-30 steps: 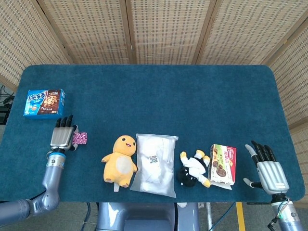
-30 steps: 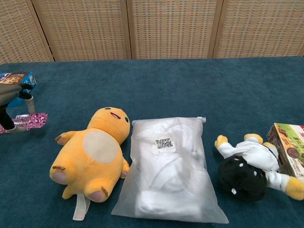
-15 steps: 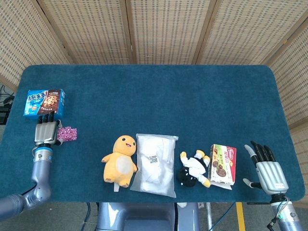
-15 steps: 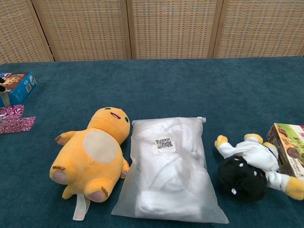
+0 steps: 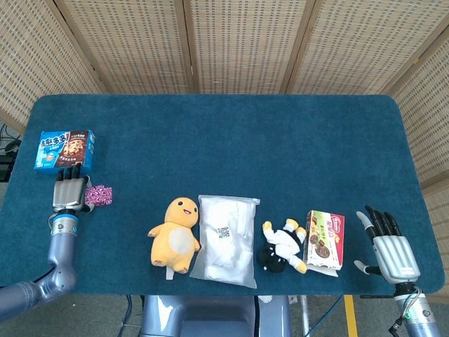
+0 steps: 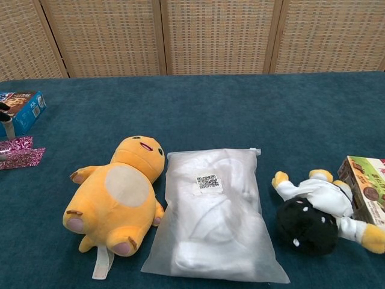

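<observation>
We're seeing our left hand [image 5: 69,191] sitting at the far left edge of the dark blue felt-covered table [image 5: 231,133], just below the blue-and-brown cardboard cookie box [image 5: 64,149]. Compared with a second ago, it's carried the small shiny pink-purple foil wrapper [image 5: 99,194] up and leftward, from beside the plush row to right under the box. Over the last half second almost nothing is moving, so we're reading that as the carry settling.

The wrapper is lying against the hand's right side. Fingers are pointing up toward the box and lying close together; whether the thumb is pinching the wrapper or only touching it, we can't tell from the head view. The chest view shows the wrapper [image 6: 20,152] at the left frame edge with only a sliver of the hand.

Our right hand [image 5: 389,243] is resting at the lower right, fingers spread, holding nothing, and isn't moving across frames.

Untouched in the middle: orange round plush toy [image 5: 175,233], white translucent plastic pouch [image 5: 226,240], black-and-white plush toy [image 5: 282,247], red-and-green biscuit carton [image 5: 325,239].
</observation>
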